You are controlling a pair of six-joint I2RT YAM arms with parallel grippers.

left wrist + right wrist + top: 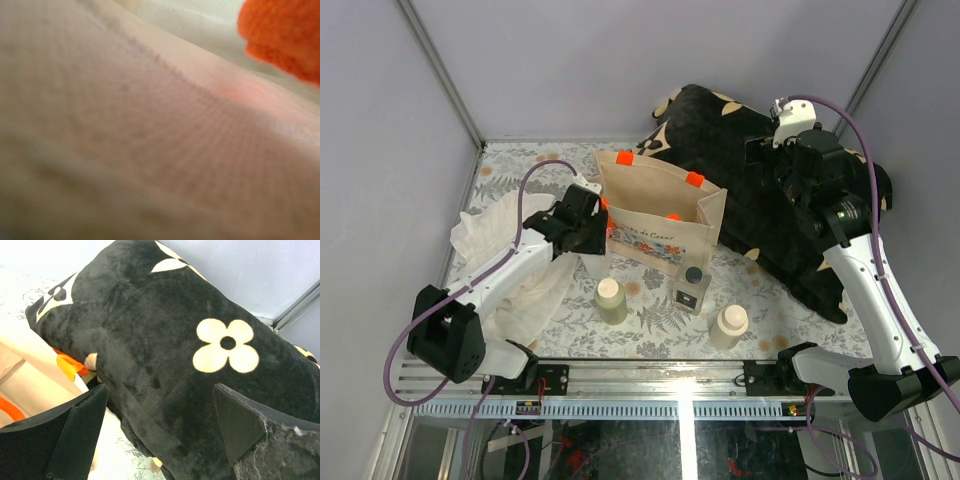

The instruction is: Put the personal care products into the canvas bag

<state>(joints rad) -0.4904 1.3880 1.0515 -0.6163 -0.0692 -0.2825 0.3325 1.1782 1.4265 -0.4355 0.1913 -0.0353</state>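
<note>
The canvas bag (655, 215) stands open at the table's middle, with orange handles (624, 157). My left gripper (588, 228) is pressed against the bag's left wall. In the left wrist view blurred beige bag fabric (150, 140) fills the frame and hides the fingers, and an orange handle (285, 35) shows at top right. In front of the bag stand the olive bottle with cream cap (611, 301), the square clear-glass bottle with black cap (691, 288) and the cream bottle (729, 326). The whitish bottle with dark cap is in my left gripper. My right gripper (767, 160) (159, 387) is open and empty above the cushion.
The black cushion with beige flowers (750, 200) (175, 340) lies behind and right of the bag, touching it. A crumpled white cloth (500, 240) lies at the left under my left arm. Grey walls close the table's back and sides.
</note>
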